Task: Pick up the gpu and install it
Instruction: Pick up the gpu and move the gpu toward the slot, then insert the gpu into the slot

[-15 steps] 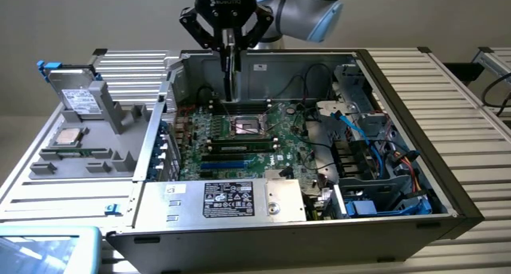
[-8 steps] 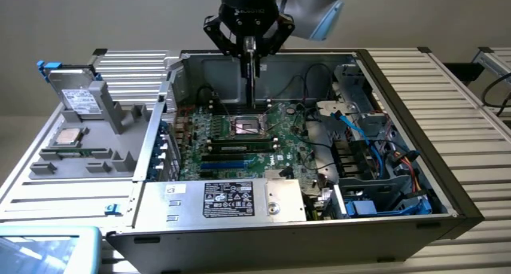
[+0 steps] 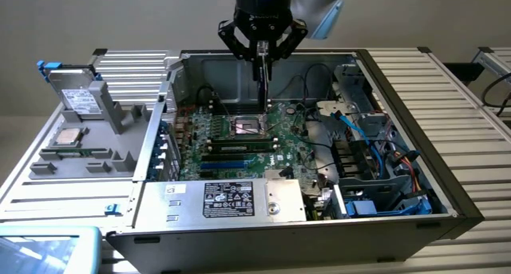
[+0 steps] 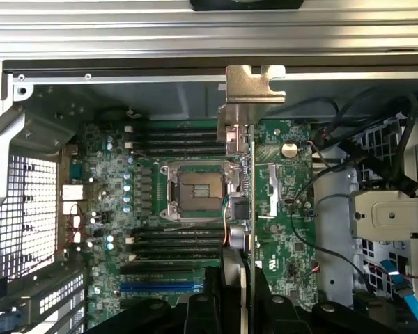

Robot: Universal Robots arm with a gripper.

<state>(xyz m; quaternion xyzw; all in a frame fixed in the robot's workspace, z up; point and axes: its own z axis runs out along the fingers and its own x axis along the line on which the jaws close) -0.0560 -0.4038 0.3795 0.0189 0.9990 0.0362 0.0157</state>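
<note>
Grip is seen at the end effector (image 3: 262, 54), at twelve o'clock in the exterior view. Its jaws are pinched on the upper edge of the gpu (image 3: 262, 85). The card is held upright and edge-on, and it hangs toward six o'clock from the end effector, inside the open case (image 3: 279, 247). In the wrist view the end effector (image 4: 238, 299) is seen clamped on the same gpu (image 4: 253, 97), whose silver end bracket is turned toward the case's far wall. The green board and black cooler are seen as a thin edge. The card is placed over the motherboard (image 3: 289, 121), just beside the processor socket (image 3: 244, 127). Whether its lower edge touches the board cannot be told.

In the exterior view, two memory sticks (image 3: 239, 147) are seated toward six o'clock from the socket. A blue slot (image 3: 227, 165) is found just beyond them in the same direction. Further toward six o'clock, against the case's near wall, a labelled power supply (image 3: 227, 199) is mounted. Toward three o'clock from the socket, blue cables (image 3: 374, 130) are draped among grey brackets.

Outside the case, toward nine o'clock, a grey holder (image 3: 88, 157) is set on the ribbed metal counter (image 3: 447, 94). A silver white-labelled drive (image 3: 80, 97) is propped upright at the holder's far end.
</note>
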